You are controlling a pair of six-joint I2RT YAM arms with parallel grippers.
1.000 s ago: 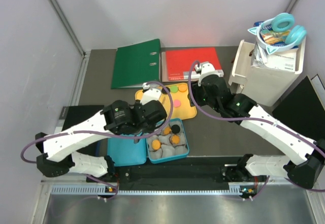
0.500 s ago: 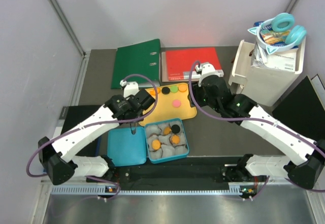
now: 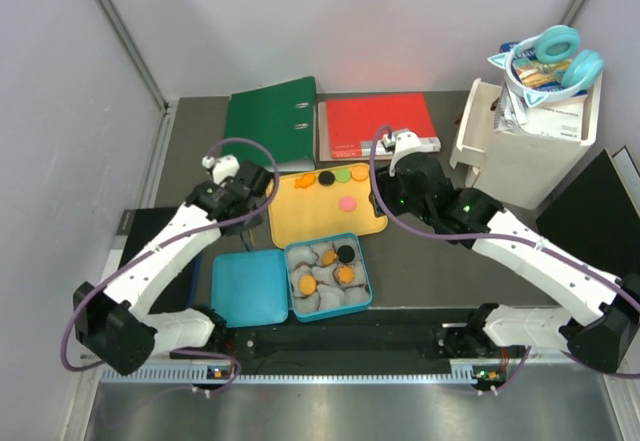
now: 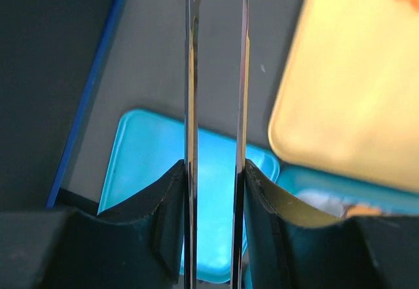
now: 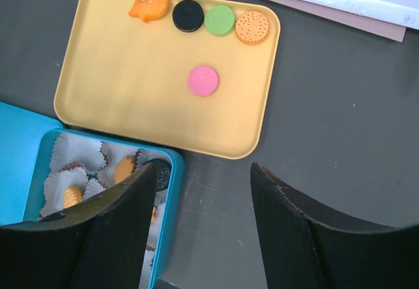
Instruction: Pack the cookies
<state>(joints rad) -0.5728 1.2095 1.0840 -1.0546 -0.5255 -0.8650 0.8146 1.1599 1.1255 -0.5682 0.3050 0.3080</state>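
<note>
Five cookies lie on the yellow tray: an orange fish, a black disc, a green one and an orange one along the far edge, with a pink one nearer the middle. The blue box of paper cups holds orange cookies and a black cookie. My left gripper hangs left of the tray, shut on metal tweezers whose blades stand apart with nothing between them. Right of the tray, my right gripper is open over bare table.
The box's blue lid lies left of the box. A green binder and a red folder lie behind the tray. A white bin with headphones stands at the right. A dark mat lies at the left.
My left arm has swung down and left, from over the blue box to beside the tray's left edge. The right arm has stayed put.
</note>
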